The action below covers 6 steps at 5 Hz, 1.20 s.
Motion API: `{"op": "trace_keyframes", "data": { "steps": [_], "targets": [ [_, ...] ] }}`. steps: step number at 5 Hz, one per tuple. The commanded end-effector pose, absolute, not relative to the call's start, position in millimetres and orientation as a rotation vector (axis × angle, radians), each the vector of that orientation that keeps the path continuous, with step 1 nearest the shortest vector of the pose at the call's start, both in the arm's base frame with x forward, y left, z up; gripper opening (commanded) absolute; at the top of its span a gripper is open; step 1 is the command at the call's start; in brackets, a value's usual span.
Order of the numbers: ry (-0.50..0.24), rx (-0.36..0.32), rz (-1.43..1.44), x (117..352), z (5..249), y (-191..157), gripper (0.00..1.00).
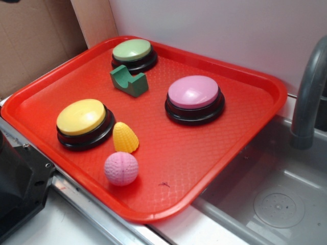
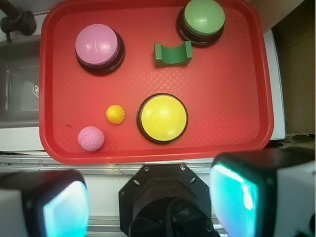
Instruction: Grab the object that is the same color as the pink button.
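Pink ball (image 2: 91, 138) on red tray (image 2: 237, 84), well apart from pincer (image 2: 150, 197), pincer spread wide, holding nothing

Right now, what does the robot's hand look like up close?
In the wrist view, the hand has two chunky fingers with black edges and pale grey sides. Their inner pads glow shiny teal-blue. Between them sits a black, eight-sided mount with small silver screws and a round dark part below it. No cables or markings are visible. The exterior view only shows a black block at the lower left.
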<state>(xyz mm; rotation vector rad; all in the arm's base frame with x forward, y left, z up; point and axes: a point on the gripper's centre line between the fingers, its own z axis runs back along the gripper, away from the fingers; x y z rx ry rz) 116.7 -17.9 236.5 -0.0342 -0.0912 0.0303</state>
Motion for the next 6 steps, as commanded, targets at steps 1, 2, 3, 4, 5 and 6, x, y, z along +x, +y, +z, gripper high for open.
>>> {"op": "trace_keyframes", "data": {
  "steps": [1,2,3,4,5,6],
  "targets": [
    [-0.091,-0.034,0.030,117,236,-18,1.00],
    [0.066,0.010,-0.016,127,188,-68,1.00],
    [0.053,-0.053,0.135,118,155,-118,1.00],
    [0.066,-0.078,0.200,113,129,-159,1.00],
    [-0.002,-0.076,0.219,111,116,-136,1.00],
    [-0.002,-0.076,0.219,111,116,-136,1.00]
  ]
}}
